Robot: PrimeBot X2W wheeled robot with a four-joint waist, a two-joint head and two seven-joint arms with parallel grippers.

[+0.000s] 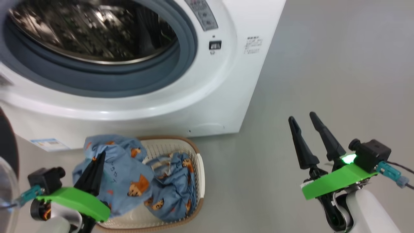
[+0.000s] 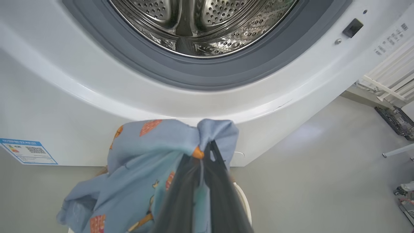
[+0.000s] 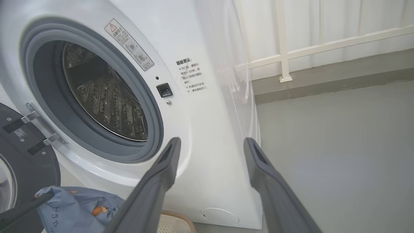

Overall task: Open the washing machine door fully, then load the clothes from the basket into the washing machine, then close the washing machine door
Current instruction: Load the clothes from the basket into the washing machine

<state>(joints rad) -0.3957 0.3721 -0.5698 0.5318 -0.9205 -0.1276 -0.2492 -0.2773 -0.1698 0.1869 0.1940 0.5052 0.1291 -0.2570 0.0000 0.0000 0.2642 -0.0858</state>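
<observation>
Head view: a big white front-loading washing machine takes up the upper left. Its steel drum is exposed, ringed by a grey gasket. Small blue label at its lower left corner, print unreadable. The round black-rimmed door stands open at the far left edge. A cream perforated plastic basket with a brown braided rim sits on the floor, lower centre-left, with light blue bear-print clothes heaped in it. Left claw lower left, clenched on the clothes. Right claw lower right, released, nothing in it.

Left wrist view: left claw at bottom centre pinches a bunch of the clothes before the washing machine. Blue label at left shows a QR code.

Right wrist view: right claw spread wide. Warning sticker has a red triangle. Chinese print is too small to read. Door lower left, clothes bottom left.
</observation>
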